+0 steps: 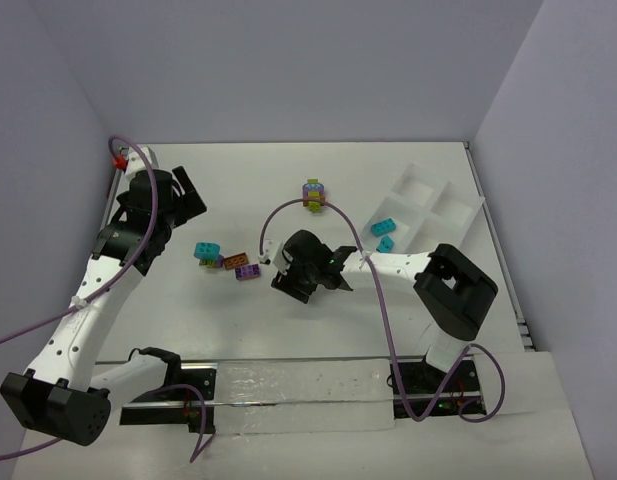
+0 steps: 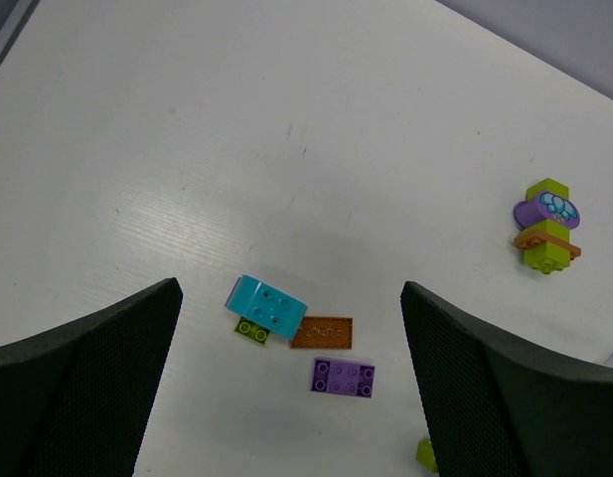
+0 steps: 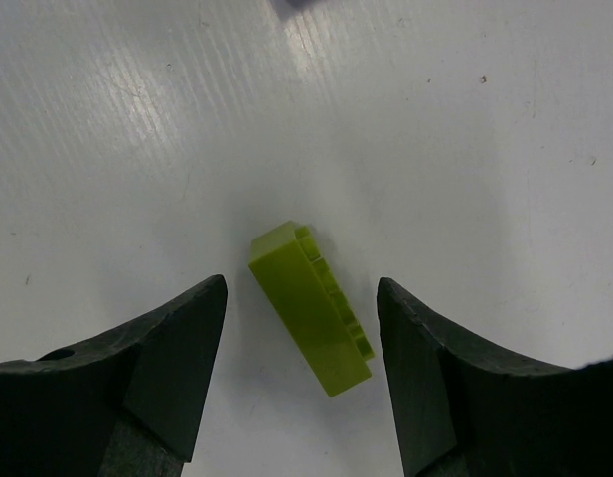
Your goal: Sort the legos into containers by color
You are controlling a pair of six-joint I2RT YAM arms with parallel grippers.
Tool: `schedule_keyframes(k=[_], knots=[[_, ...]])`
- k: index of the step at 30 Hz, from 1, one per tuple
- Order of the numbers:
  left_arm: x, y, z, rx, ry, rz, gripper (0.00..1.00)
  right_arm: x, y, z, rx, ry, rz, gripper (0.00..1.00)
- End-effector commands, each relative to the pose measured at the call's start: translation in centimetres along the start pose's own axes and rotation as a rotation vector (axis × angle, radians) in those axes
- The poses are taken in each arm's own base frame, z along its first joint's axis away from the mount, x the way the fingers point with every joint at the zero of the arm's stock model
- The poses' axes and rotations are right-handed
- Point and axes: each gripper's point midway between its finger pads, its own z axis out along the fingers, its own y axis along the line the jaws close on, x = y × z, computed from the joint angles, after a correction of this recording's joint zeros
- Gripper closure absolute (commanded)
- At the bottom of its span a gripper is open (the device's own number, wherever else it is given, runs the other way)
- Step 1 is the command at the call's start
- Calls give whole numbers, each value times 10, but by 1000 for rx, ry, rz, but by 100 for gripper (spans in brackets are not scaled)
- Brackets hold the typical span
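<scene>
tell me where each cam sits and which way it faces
Top external: above and behind the bases, looking down at the table; left gripper and right gripper show.
Left wrist: on the left arm, angled down at a purple brick; its open fingers show.
Right wrist: on the right arm, close over a lime green brick between its fingers.
Shared: top and left wrist both see the stacked clump.

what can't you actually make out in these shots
Top view: lime brick between the fingers of the right pincer, hidden under the pincer itself.
Left wrist view: lime piece at the bottom edge, mostly behind a finger of the left pincer.
Left wrist view: green brick, largely under the cyan brick.
Top view: multicoloured stack, too small to count layers.
</scene>
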Motion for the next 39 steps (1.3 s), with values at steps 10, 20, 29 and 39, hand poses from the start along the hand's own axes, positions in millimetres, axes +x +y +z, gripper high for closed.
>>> schedule_keyframes(k=[10, 20, 29, 39], knots=[[-12, -9, 0, 28, -40, -25, 1, 0, -11, -2, 44, 33, 44, 38], [-10, -10, 0, 37, -34, -25, 1, -2, -11, -1, 30, 38, 94, 68], [-14, -10, -2, 37, -42, -26, 1, -30, -22, -24, 41, -52, 151, 92], [-11, -16, 3, 61, -36, -27, 1, -48, -95, -111, 285, -287, 421, 98]])
